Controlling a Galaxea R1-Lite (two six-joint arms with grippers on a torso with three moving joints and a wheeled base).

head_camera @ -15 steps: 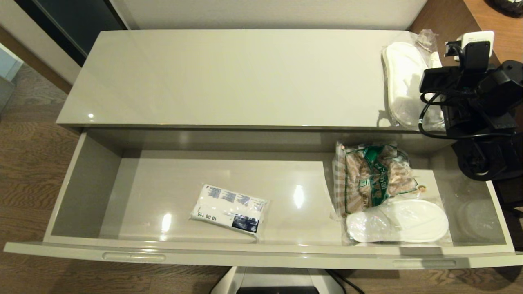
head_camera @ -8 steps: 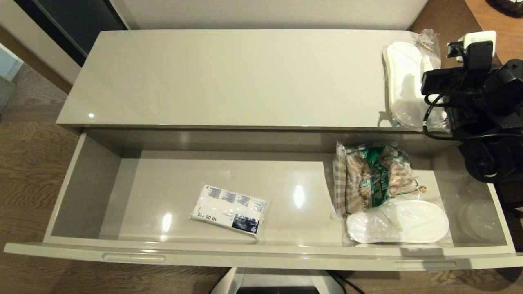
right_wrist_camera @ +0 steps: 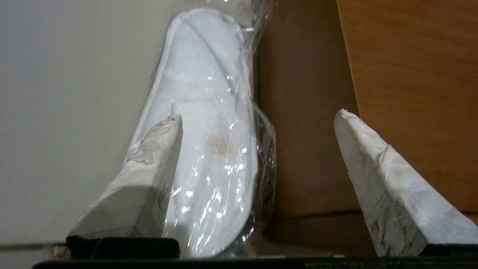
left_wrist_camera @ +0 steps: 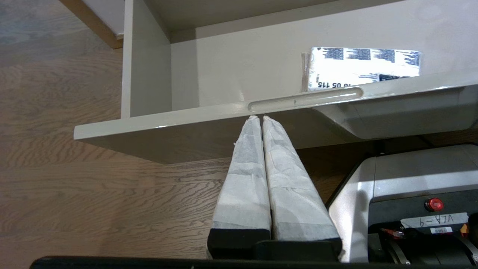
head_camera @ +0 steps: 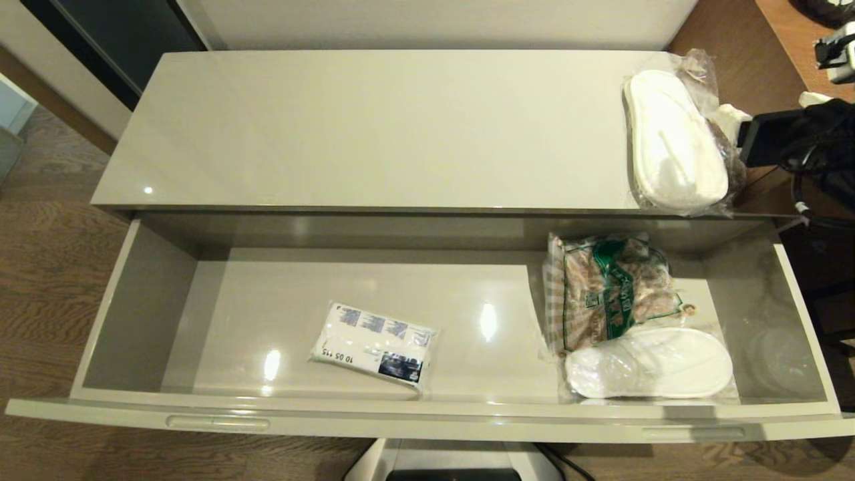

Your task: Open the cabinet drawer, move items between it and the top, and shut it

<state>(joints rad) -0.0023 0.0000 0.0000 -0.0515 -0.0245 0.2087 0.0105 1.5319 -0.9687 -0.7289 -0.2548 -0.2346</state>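
Head view: two slippers point(head_camera: 674, 143), one tissue packet point(head_camera: 374, 343)

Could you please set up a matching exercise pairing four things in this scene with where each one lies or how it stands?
Things:
1. tissue packet
2. snack bag
3. slipper on the top
4. left gripper

Places or states:
A. right end of the cabinet top, wrapped in clear plastic
B. shut, below the drawer front's slot handle
C. drawer floor, left of centre
D. right part of the drawer, behind another wrapped slipper

Pairs: 1-C, 2-D, 3-A, 4-B
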